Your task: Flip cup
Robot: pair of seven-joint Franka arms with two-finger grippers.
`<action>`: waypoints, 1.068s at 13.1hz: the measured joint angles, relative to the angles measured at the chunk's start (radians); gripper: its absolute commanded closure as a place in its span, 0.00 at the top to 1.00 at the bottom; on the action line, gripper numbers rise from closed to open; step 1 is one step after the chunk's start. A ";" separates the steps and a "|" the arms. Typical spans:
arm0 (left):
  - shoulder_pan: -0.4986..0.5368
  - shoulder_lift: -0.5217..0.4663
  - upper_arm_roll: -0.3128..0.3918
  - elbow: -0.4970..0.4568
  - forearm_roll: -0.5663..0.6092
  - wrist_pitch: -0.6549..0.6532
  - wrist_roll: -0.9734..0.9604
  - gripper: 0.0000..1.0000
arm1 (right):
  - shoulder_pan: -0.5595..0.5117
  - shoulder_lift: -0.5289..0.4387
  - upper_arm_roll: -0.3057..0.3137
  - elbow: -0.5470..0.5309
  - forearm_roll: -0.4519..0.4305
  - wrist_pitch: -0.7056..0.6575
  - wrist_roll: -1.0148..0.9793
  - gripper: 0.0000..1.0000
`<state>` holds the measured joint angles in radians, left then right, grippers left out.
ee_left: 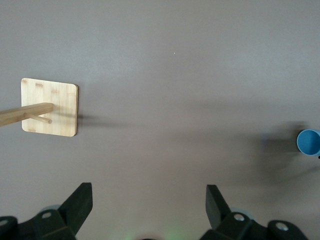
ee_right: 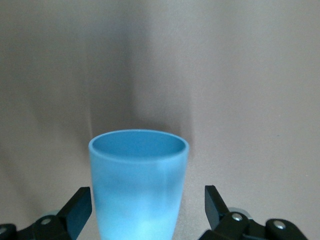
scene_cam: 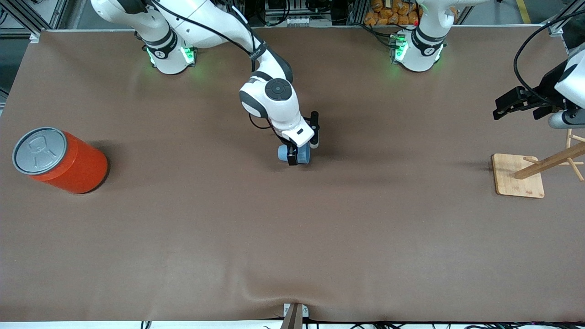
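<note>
The small light blue cup [scene_cam: 283, 153] is at the middle of the table, between the fingers of my right gripper [scene_cam: 303, 152]. In the right wrist view the cup [ee_right: 137, 170] has its darker blue mouth toward the top of the picture. My right gripper [ee_right: 148, 200] is open there, with a gap between the cup and each finger. The cup [ee_left: 308, 142] also shows at the edge of the left wrist view. My left gripper [scene_cam: 521, 109] waits open and empty above the table at the left arm's end, and the left gripper [ee_left: 148, 200] has only bare table between its fingers.
A large orange can with a grey lid [scene_cam: 68, 162] stands upright at the right arm's end of the table. A wooden peg stand on a square base [scene_cam: 518, 180] is off to the side of my left gripper, and the stand [ee_left: 50, 107] also shows in the left wrist view.
</note>
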<state>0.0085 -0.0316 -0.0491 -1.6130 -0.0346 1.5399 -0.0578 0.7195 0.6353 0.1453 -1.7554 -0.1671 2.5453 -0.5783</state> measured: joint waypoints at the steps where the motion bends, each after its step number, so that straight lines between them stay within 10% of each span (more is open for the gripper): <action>1: 0.000 0.000 0.000 0.000 0.000 0.000 0.001 1.00 | 0.000 0.000 0.000 0.009 0.000 0.000 0.002 1.00; 7: 0.000 0.004 0.000 0.000 -0.024 0.000 0.018 1.00 | -0.002 -0.021 -0.007 0.053 0.000 -0.060 0.169 1.00; 14: 0.055 0.131 0.003 -0.005 -0.363 0.000 0.091 1.00 | -0.027 -0.207 -0.018 0.108 -0.001 -0.441 0.417 1.00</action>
<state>0.0638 0.0993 -0.0457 -1.6182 -0.3981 1.5399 0.0335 0.6922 0.4282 0.1271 -1.6472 -0.1682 2.1041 -0.1611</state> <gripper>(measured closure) 0.000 0.000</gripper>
